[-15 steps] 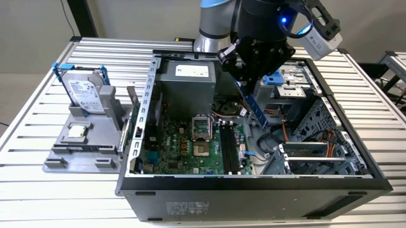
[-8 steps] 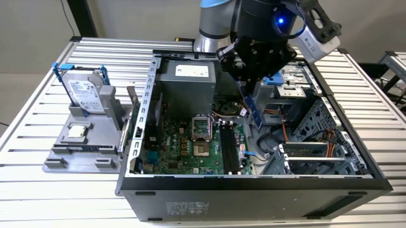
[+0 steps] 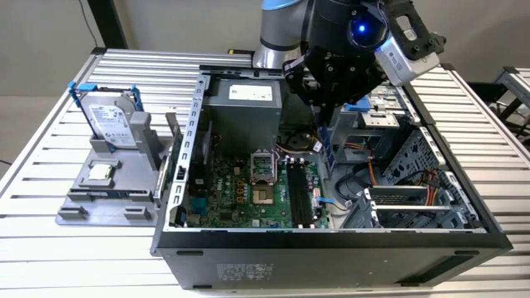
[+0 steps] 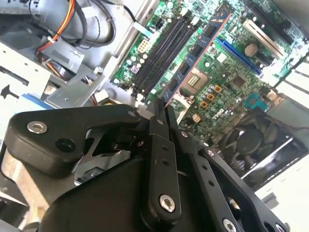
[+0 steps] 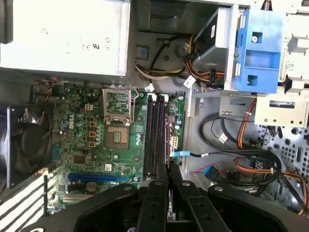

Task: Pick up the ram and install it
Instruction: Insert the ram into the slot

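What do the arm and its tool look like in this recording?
The arm is silver-grey with a blue-trimmed joint. Its wrist is black with a glowing blue light, and a silver camera housing is mounted beside it. The tool is matte black: two narrow flat fingers on angular linkages with silver screws.

Gripper clamps ram edge-on; motherboard behind

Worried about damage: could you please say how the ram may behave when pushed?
The ram, a thin flat board, is probably stiff yet could crack if bent sideways. Held at one end by the gripper, it might pivot when pushed.
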Available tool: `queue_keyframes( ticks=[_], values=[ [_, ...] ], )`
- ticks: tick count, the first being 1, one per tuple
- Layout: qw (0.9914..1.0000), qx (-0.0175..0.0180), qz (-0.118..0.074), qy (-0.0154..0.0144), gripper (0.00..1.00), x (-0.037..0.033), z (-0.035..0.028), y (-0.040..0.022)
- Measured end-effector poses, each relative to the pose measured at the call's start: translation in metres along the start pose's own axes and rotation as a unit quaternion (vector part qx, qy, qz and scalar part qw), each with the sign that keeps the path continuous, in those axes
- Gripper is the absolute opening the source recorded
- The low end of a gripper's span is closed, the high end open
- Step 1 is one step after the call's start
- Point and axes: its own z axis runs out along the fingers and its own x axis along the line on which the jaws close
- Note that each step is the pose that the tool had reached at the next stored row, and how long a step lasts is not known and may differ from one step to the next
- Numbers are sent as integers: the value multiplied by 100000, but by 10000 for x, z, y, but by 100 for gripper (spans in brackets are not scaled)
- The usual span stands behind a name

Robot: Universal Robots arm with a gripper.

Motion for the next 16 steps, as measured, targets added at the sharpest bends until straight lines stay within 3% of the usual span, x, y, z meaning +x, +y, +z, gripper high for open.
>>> queue_keyframes(
  ticks=[6,9,14,16],
  values=[
    [99914,199,4140,5,0,0,5,0],
    [99768,324,6804,9,0,1,8,0],
    [99401,533,10911,17,0,1,15,0],
    [99402,532,10911,16,0,-3,16,0]
  ],
)
